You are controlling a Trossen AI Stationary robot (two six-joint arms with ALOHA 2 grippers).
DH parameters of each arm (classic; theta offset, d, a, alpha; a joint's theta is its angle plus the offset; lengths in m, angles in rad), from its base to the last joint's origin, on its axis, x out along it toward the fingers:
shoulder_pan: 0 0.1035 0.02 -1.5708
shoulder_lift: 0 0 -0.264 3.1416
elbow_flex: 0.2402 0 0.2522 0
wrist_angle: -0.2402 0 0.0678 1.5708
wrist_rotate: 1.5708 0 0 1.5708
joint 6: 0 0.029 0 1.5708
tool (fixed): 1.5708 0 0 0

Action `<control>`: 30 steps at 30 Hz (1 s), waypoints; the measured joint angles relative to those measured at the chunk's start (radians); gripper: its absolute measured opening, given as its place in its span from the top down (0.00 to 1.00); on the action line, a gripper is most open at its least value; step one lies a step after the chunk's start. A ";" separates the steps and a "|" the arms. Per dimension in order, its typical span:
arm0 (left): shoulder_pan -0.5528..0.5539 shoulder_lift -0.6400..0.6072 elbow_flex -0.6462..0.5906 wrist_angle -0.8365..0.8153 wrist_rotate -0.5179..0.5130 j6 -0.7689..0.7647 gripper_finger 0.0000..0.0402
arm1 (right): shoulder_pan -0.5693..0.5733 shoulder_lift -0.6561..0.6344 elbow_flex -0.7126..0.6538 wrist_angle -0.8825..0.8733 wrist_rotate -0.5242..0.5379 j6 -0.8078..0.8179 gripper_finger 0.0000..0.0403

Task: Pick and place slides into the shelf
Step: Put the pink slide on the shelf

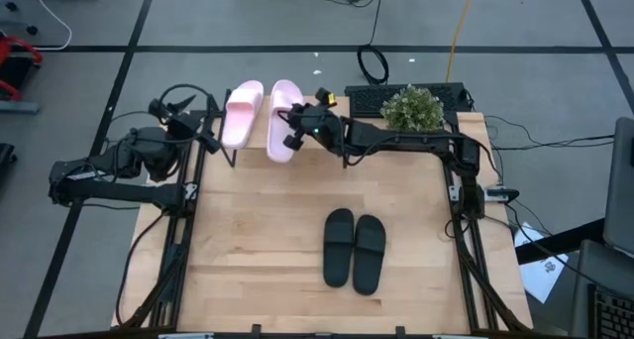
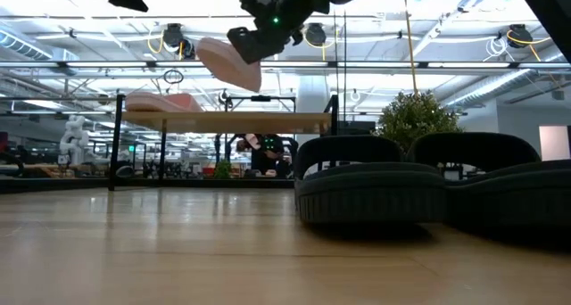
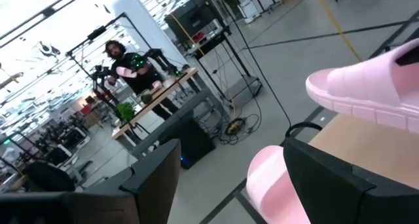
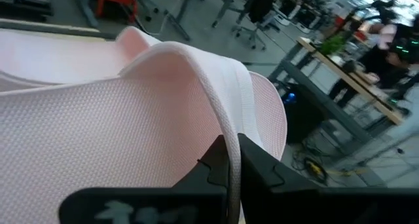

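Observation:
One pink slide (image 1: 241,113) lies flat on the shelf's top board (image 2: 259,119), where it also shows in the low view (image 2: 161,102). My right gripper (image 1: 300,124) is shut on the second pink slide (image 1: 282,121) and holds it in the air above the shelf (image 2: 227,64). My left gripper (image 3: 229,162) stands open at the table's far left, close beside the pink slide on the shelf (image 3: 272,185); no contact shows. The black pair (image 1: 354,250) rests sole-down on the table, right of centre. My right gripper pinches the edge of the pink slide's wide strap (image 4: 221,122) between its two fingers (image 4: 265,168). It comes from the table's right side, slanting down. The slide is lifted clear above the shelf's board and tilted, hanging below the fingers (image 2: 227,64).
A potted plant (image 1: 411,109) and a dark keyboard (image 1: 371,99) sit at the table's far edge, right of the shelf. The shelf's board has free room to the right of the resting slide (image 2: 294,119). Bare tabletop (image 1: 258,240) lies left of the black pair.

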 joint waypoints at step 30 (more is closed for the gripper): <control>0.000 0.009 0.000 0.007 0.002 0.007 0.32 | -0.043 0.300 0.418 -0.132 0.024 -0.123 0.99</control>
